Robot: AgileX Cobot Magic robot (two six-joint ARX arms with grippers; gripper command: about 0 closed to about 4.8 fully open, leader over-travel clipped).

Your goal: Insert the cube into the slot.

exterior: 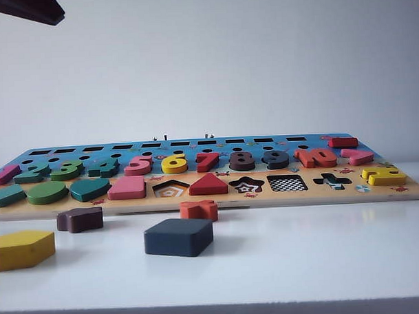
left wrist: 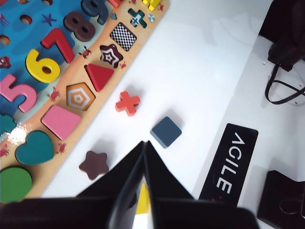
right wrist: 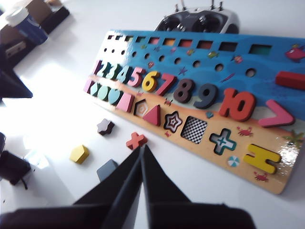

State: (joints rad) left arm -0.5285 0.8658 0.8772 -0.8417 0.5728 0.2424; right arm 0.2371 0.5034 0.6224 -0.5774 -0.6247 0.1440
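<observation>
**Cube waits on the table, both grippers empty**

The white tabletop (exterior: 302,257) carries the puzzle board (exterior: 403,191) along its far edge. The cube (exterior: 178,236) lies free near the front edge; the slot (exterior: 287,183), in the board's front row, is empty. The left gripper (left wrist: 144,145) and right gripper (right wrist: 141,150) hover above, jaws pressed together, holding nothing. The approach seems in hand; next, one gripper must open and descend over the cube.

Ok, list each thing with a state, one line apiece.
cube: loose on the table, outside the board.
slot: empty, checkerboard floor showing.
pentagon recess: empty.
star recess: empty.
left gripper: shut, holding nothing.
right gripper: shut, holding nothing.
</observation>
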